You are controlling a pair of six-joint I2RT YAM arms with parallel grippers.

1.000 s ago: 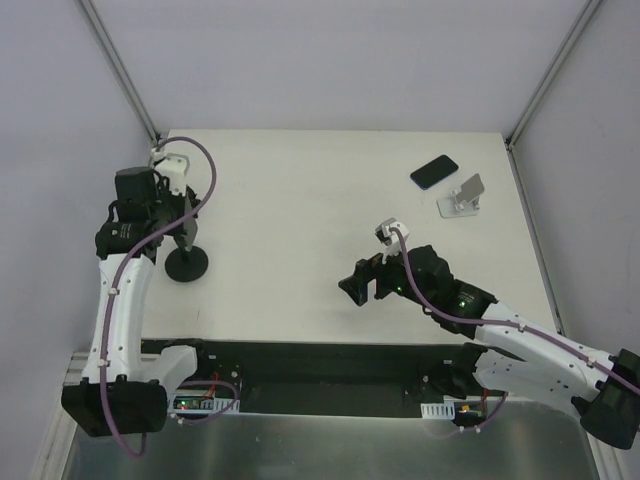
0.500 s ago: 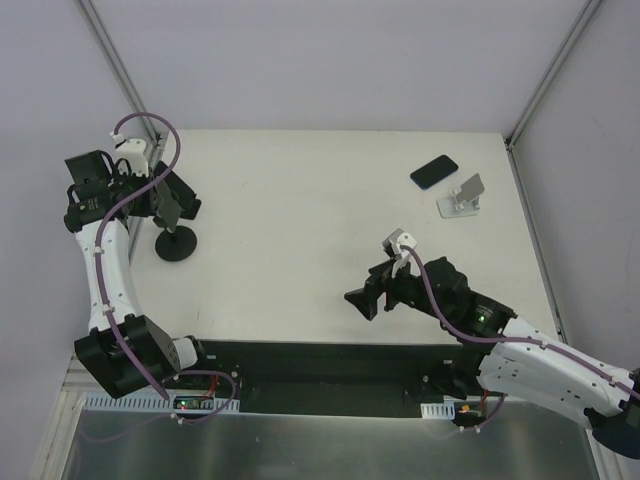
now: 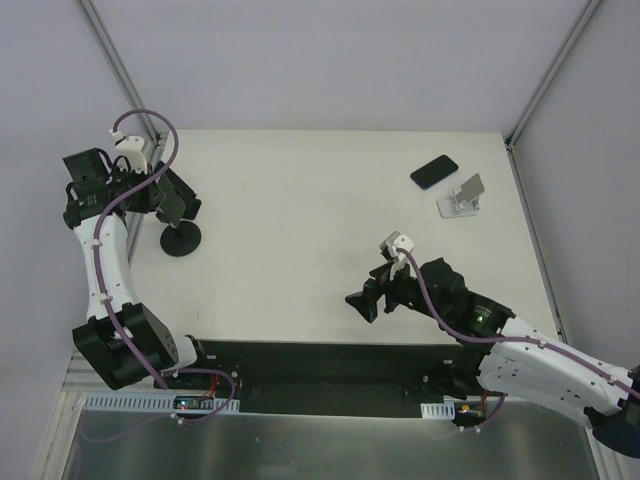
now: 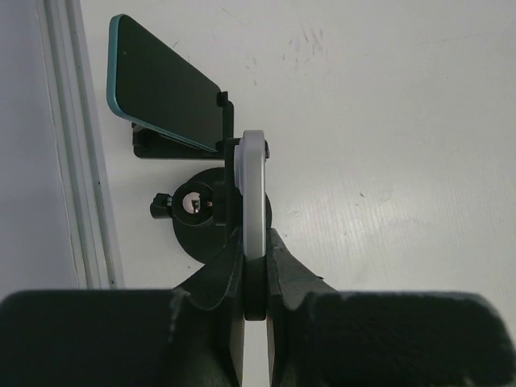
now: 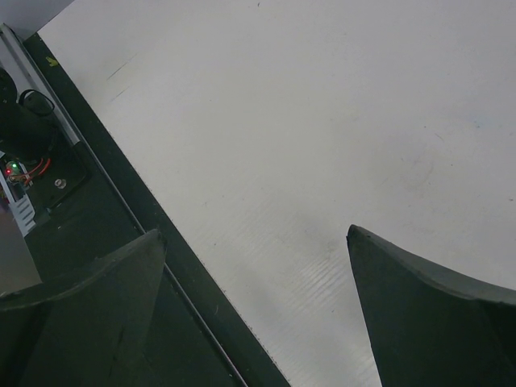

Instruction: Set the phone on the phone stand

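Phone stand (image 3: 182,241) nudged back, teal phone (image 4: 165,89) against it; left gripper (image 4: 255,242) clamps silver-edged piece (image 4: 254,185).

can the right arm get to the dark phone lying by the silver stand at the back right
Probably yes. The right gripper is open and empty, only bare table lies between it and the dark phone, which lies flat just beside the silver stand.

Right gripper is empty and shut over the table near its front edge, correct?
No, it is open. The right wrist view shows the right gripper empty over the table near its front edge, with its fingers spread wide.
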